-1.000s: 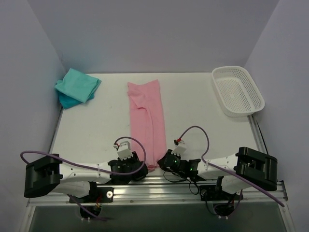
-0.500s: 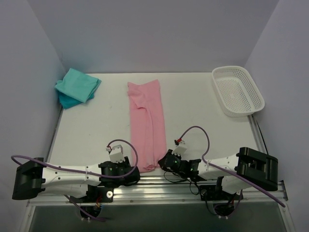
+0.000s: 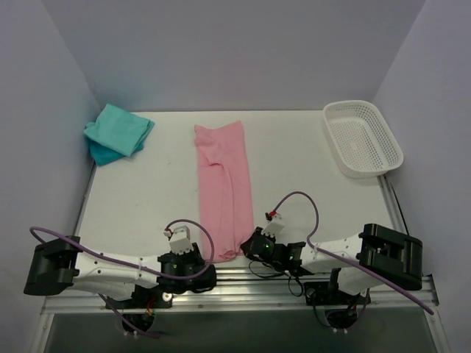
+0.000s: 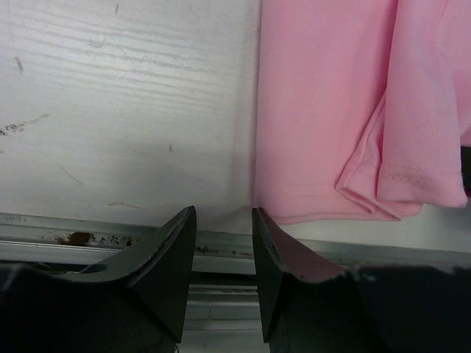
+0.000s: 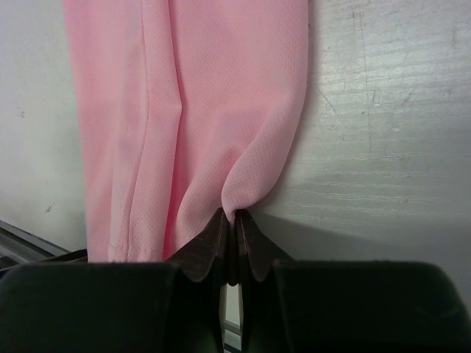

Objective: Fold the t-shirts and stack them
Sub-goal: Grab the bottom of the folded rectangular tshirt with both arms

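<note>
Left gripper (image 4: 223, 215) had drawn back toward the near rail since a second earlier. Its jaws stood part-open and empty, just beside the near-left corner of the pink t-shirt (image 3: 224, 184). Right gripper (image 5: 229, 215) was pinched tight on that shirt's near-right edge. We judged the shirt half done: folded lengthwise into a strip mid-table, crosswise folds left. Teal t-shirt (image 3: 121, 126) lay folded far left over a blue t-shirt (image 3: 101, 154); stacking remained.
</note>
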